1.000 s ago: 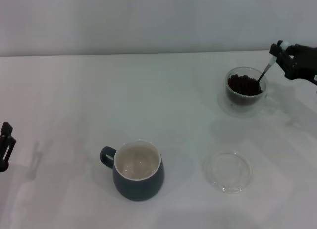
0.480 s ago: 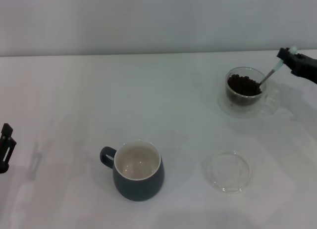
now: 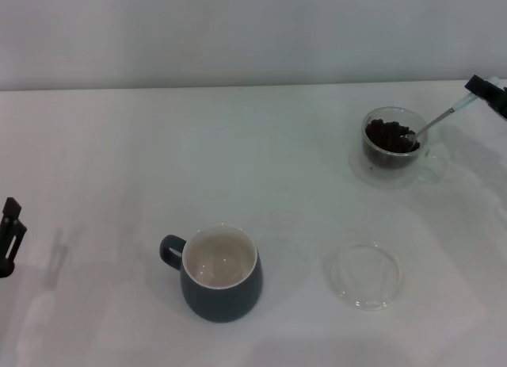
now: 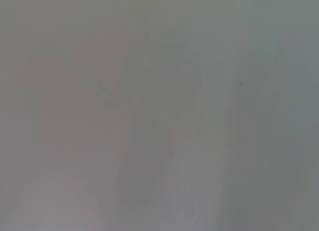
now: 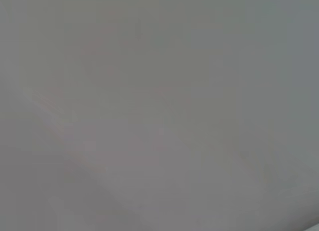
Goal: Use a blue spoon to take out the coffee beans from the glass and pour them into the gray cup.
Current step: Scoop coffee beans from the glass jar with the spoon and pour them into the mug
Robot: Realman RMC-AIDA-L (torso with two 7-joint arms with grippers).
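Note:
In the head view the glass stands at the far right, filled with dark coffee beans. The blue spoon slants low across its rim, bowl resting in the beans, pale handle end up at the right edge. My right gripper is shut on that handle end, mostly cut off by the picture's right edge. The gray cup sits at the front centre, its cream inside showing no beans and its handle pointing left. My left gripper is parked at the left edge. Both wrist views are blank grey.
A flat clear glass saucer lies on the white table in front of the glass, to the right of the gray cup. A pale wall runs along the table's far edge.
My right gripper has drawn back to the right, almost out of the picture. The spoon has tipped from steep to nearly flat, its bowl still in the beans. The left arm is still.

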